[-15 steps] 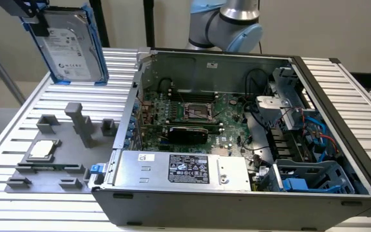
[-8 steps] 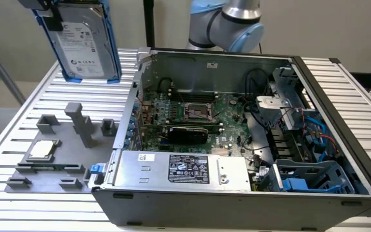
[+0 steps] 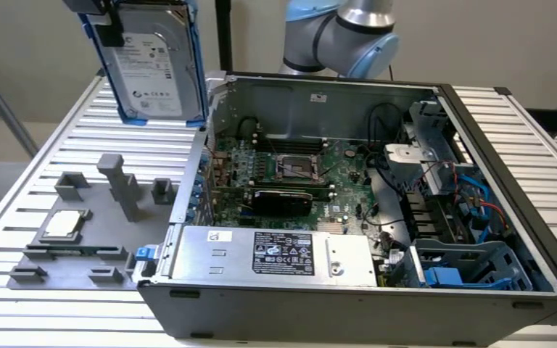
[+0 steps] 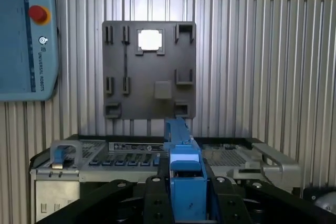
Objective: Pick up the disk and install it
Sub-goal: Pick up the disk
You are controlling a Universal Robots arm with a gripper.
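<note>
We see the disk [image 3: 151,61] held upright in the air, its white label facing the exterior view and its blue carrier [image 3: 197,65] framing its edges. The hand [image 4: 186,199] is clamped on it: in the wrist view a black finger presses against each side of the blue carrier's edge. In the exterior view the disk hangs at the top, to the exterior view's left of the open computer case [image 3: 356,308], over the far part of the ribbed metal counter [image 3: 85,145]. Nearer that camera, on the same side of the counter, lies a grey tray [image 3: 114,270] with upright posts and slots, and a small square silver chip [image 3: 63,223] sits in one of its pockets. Inside the case we make out a green circuit board [image 3: 341,170], a grey power supply [image 3: 278,254] with a black label along the near wall, and a blue drive cage [image 3: 472,264] in the corner at the exterior view's right. The pale blue arm [image 3: 341,32] rises behind the case. In the wrist view a blue control pendant [image 4: 26,35] with a red button rests on the counter beside the tray.
</note>
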